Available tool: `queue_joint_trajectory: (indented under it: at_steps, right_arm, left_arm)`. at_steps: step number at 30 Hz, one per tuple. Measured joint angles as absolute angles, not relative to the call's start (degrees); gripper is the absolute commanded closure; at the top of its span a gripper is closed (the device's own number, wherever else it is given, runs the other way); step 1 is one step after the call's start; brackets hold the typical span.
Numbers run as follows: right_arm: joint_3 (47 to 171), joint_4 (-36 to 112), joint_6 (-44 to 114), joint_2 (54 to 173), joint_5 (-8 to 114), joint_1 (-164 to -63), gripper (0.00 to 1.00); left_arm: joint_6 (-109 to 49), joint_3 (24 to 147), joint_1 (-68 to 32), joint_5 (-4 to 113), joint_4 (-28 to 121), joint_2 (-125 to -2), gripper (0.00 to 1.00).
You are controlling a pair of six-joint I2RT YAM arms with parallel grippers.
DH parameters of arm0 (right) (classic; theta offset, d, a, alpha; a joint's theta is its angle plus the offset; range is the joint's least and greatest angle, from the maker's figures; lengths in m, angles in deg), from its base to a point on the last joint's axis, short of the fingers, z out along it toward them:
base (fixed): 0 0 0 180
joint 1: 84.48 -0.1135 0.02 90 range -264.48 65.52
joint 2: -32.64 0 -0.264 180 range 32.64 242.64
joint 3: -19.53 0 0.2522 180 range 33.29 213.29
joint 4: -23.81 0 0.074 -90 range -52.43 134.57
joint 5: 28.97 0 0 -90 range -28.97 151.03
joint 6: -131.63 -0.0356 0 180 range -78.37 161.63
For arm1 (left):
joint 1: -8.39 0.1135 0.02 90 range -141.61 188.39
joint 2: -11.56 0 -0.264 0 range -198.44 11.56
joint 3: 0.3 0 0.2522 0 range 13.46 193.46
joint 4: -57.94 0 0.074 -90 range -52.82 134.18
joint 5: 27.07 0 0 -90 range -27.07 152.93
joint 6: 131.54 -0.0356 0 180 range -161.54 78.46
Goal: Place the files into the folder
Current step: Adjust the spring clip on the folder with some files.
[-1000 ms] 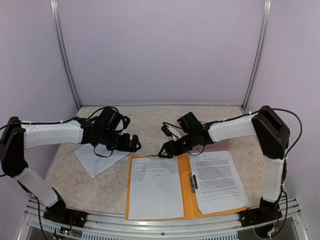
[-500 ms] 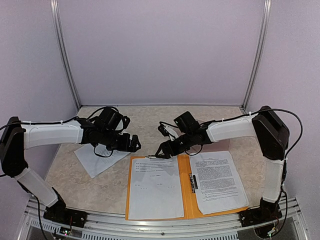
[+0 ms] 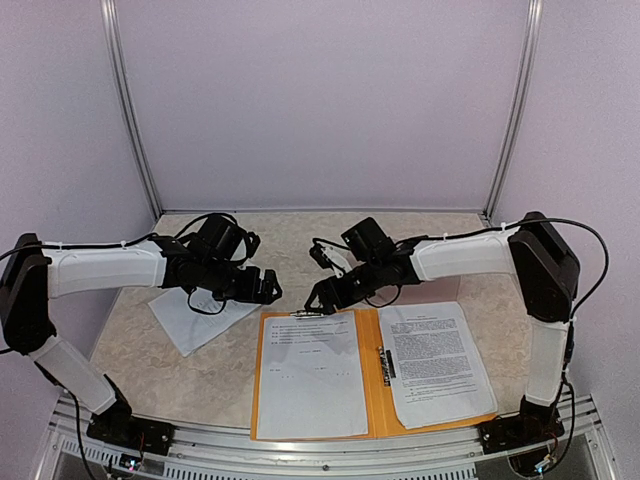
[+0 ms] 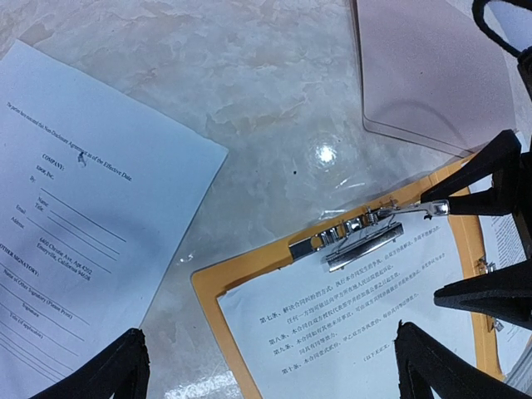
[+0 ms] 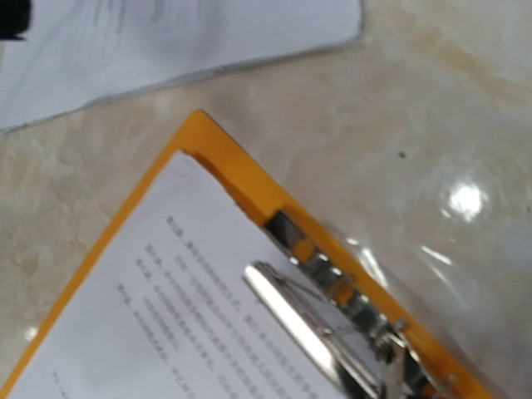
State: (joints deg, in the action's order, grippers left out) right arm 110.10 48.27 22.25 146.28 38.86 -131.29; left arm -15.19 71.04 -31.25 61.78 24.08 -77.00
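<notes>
An orange folder lies open at the table's front. One white printed file lies on its left half under a metal clip. A second file lies over its right half, and a third lies on the table to the left. My left gripper hovers open and empty above the folder's top left corner. My right gripper is at the clip's lever end. In the left wrist view its fingers stand apart around the lever tip. The clip also shows blurred in the right wrist view.
A translucent taupe cover lies on the table behind the folder. Metal frame posts and purple walls close the back and sides. The marble tabletop stretches behind the arms.
My right gripper has moved a little left along the folder's top edge toward the clip. The left arm and the sheets have not moved.
</notes>
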Motion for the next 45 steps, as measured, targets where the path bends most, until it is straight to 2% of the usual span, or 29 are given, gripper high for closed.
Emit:
queue_joint_trajectory:
  at_steps: [20,25,31,35,41,45]
  right_arm:
    - [113.53,49.52,23.17,146.09,42.07,-133.02,0.32]
    - [109.34,50.15,24.38,142.41,44.17,-132.05,0.33]
    - [103.76,49.93,25.05,137.69,45.41,-128.43,0.34]
    - [101.29,49.36,25.14,136.51,45.7,-126.63,0.34]
    - [98.67,47.94,25.12,136.45,45.35,-126.44,0.35]
    - [97.71,47.05,25.12,136.45,44.96,-126.31,0.36]
  left_arm:
    - [-13.29,69.78,-31.25,62.96,24.87,-76.36,0.02]
    - [-11.41,71.22,-31.25,59.77,26.09,-78.15,0.15]
    - [-9.69,78.8,-31.62,55.16,26.49,-86.61,0.37]
    - [-9.18,84.66,-32.62,53.41,25.83,-92.14,0.43]
    - [-8.68,92.2,-34.48,52.84,21.96,-98.57,0.59]
    - [-8.68,95.37,-35.71,54.22,18.36,-101.19,0.64]
